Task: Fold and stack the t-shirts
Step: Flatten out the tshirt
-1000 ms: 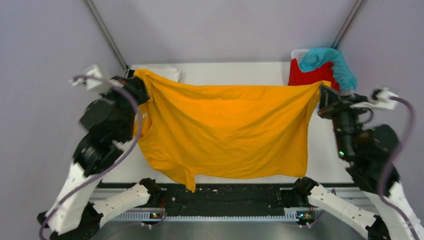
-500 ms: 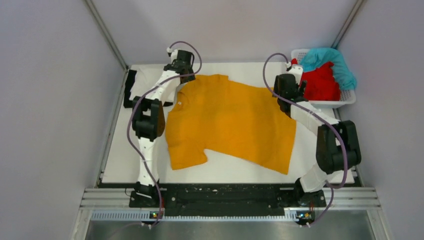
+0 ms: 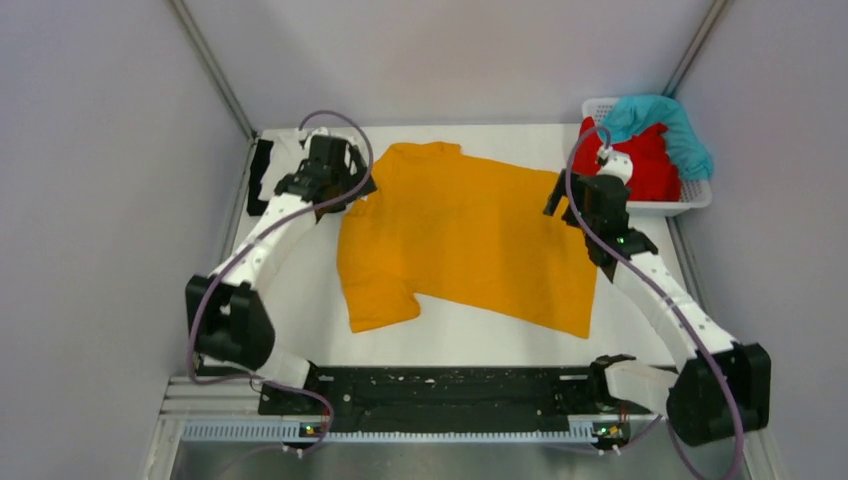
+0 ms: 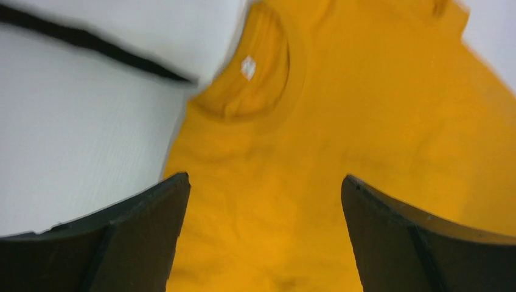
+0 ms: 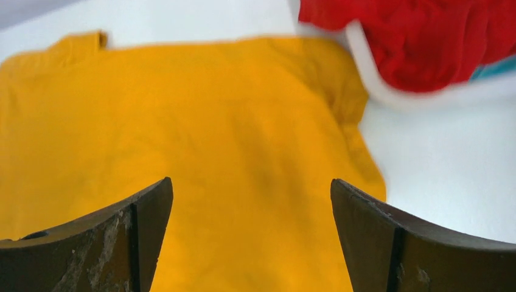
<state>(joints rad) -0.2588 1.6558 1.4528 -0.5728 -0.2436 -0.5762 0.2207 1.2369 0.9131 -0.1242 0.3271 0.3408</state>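
1. Top external: the mustard-orange t-shirt (image 3: 465, 235) lies spread, slightly skewed, on the table (image 3: 480, 342) between both arms.
2. The left gripper (image 4: 263, 188) and right gripper (image 5: 251, 188) gape wide, empty.
3. Grabbing the skewed cloth unevenly risks a crooked fold.

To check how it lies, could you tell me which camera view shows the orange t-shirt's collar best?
The left wrist view: the collar is close up, white label visible. The top external view shows it tiny at the t-shirt's left edge; the right wrist view misses it.
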